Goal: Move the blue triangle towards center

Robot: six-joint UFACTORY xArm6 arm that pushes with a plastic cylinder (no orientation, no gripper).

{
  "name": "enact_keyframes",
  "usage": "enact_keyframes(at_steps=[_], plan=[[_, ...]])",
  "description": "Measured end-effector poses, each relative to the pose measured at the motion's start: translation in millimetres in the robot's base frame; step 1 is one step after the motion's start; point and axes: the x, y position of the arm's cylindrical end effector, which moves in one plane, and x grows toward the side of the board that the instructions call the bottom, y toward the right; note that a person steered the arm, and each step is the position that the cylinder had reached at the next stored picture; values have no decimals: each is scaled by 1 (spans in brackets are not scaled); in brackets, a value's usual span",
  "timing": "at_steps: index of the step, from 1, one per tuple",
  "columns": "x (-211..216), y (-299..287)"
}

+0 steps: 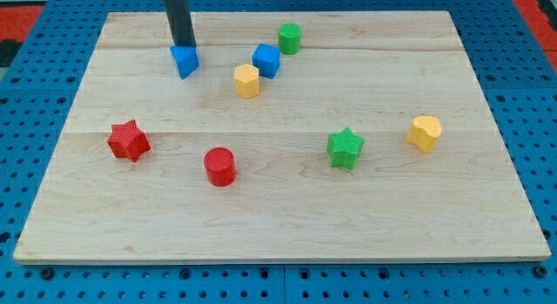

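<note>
My tool is a straight dark rod with no jaws to open or close, so it grasps nothing; my tip (184, 46) sits at the upper edge of the blue triangle (184, 61), apparently touching it from the 12 o'clock side. That blue triangle lies in the upper left part of the wooden tabletop (287, 226), at about 10 o'clock from the board's middle and well apart from it. At 3 o'clock from the triangle, near it, stands a yellow hexagonal block (247, 81), and just beside that, at its 1 o'clock, a blue cube (266, 60); whether the two touch I cannot tell. A green cylinder (290, 38) stands at 1 o'clock from the cube, near the board's top edge. Towards the view's left, at 9 o'clock from the middle, lies a red star (129, 140), with a red cylinder (220, 166) at its 4 o'clock. On the right half, a green star (345, 148) sits at 4 o'clock from the middle, and a second yellow block (425, 132), heart-shaped, lies at its 2 o'clock.
</note>
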Motion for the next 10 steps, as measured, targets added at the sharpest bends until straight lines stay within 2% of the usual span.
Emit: enact_keyframes(at_steps=[2, 3, 4, 5, 6, 7, 8, 10], plan=[[66, 17], [83, 28], [83, -12], [39, -14], [29, -67], [59, -113], [103, -96], [106, -25]])
